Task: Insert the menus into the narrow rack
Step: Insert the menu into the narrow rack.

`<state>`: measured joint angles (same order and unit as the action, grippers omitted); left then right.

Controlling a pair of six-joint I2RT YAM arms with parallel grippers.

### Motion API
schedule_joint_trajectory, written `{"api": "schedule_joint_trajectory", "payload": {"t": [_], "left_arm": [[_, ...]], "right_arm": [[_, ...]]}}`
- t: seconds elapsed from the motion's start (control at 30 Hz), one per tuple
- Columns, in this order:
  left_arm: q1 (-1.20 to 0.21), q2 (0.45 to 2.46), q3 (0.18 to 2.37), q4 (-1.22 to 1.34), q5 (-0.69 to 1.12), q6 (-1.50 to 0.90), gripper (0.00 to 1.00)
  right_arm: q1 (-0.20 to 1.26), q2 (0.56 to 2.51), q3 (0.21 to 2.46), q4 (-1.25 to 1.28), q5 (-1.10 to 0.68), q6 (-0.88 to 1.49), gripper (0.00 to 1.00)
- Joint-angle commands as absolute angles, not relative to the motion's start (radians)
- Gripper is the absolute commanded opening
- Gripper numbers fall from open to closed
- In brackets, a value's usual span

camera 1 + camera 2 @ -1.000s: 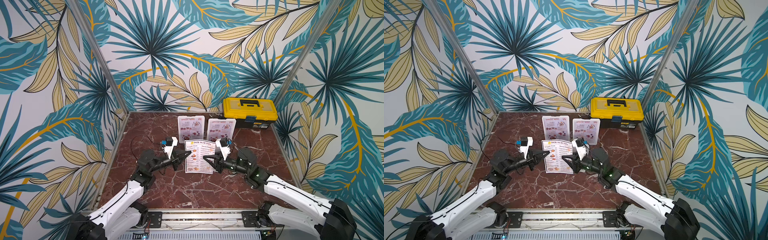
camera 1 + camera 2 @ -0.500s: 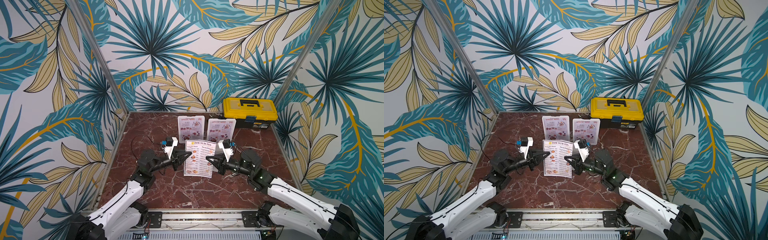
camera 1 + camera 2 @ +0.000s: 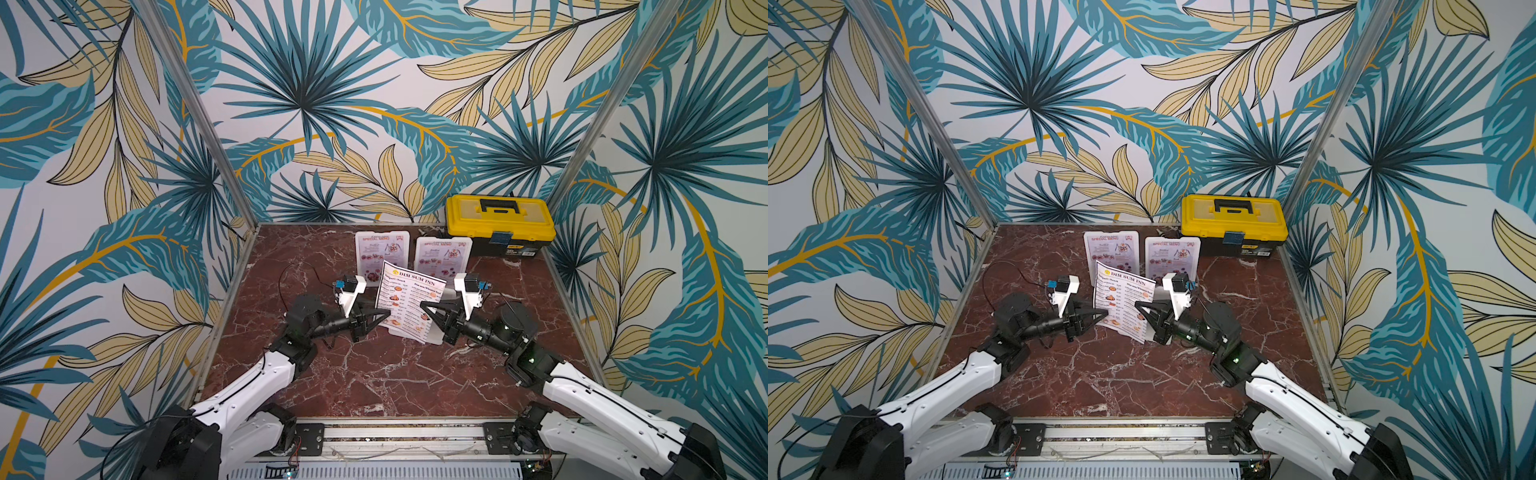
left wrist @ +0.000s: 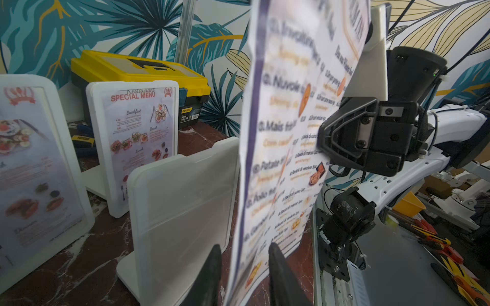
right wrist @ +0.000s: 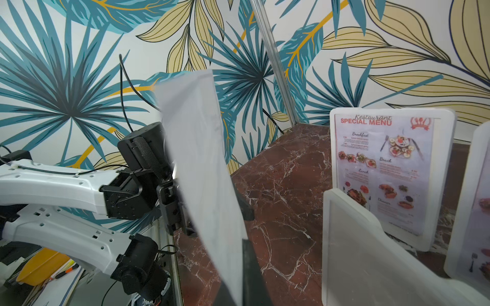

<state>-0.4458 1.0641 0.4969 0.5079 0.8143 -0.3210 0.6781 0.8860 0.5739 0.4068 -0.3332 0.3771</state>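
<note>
SPECIAL MENU sheets (image 3: 382, 257) sit in white plastic racks (image 3: 358, 240). Right gripper (image 3: 424, 305) pinches the DIM SUM INN sheet (image 3: 409, 299), left gripper (image 4: 244, 249) sits slack around it.

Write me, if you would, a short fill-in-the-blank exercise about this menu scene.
1. The sheet pinched by the right pincer is titled ___.
2. Racks already holding a SPECIAL MENU sheet number ___.
3. The toolbox by the back wall has a ___ lid.

Missing words: DIM SUM INN; two; yellow.
</note>
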Motion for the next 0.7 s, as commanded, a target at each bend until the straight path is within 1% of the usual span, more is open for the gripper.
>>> {"api": "schedule_joint_trajectory", "payload": {"t": [0.0, 0.17, 0.27, 0.37, 0.5, 0.6, 0.67], "left_arm": [[-0.454, 1.063, 0.532, 0.512, 0.844, -0.299, 0.26], [-0.456, 1.039, 0.505, 0.512, 0.826, -0.296, 0.22], [-0.457, 1.037, 0.497, 0.512, 0.810, -0.296, 0.22], [-0.456, 1.041, 0.504, 0.512, 0.813, -0.295, 0.18], [-0.456, 1.053, 0.520, 0.512, 0.813, -0.296, 0.18], [-0.457, 1.061, 0.524, 0.512, 0.814, -0.301, 0.22], [-0.457, 1.063, 0.523, 0.512, 0.812, -0.302, 0.22]], "right_arm": [[0.665, 0.869, 0.556, 0.446, -0.274, 0.393, 0.00], [0.639, 0.867, 0.567, 0.445, -0.244, 0.393, 0.00], [0.623, 0.867, 0.578, 0.447, -0.255, 0.402, 0.00], [0.613, 0.861, 0.580, 0.457, -0.273, 0.410, 0.00], [0.602, 0.842, 0.575, 0.460, -0.265, 0.417, 0.00], [0.596, 0.836, 0.577, 0.464, -0.270, 0.426, 0.00], [0.593, 0.839, 0.580, 0.468, -0.276, 0.431, 0.00]]}}
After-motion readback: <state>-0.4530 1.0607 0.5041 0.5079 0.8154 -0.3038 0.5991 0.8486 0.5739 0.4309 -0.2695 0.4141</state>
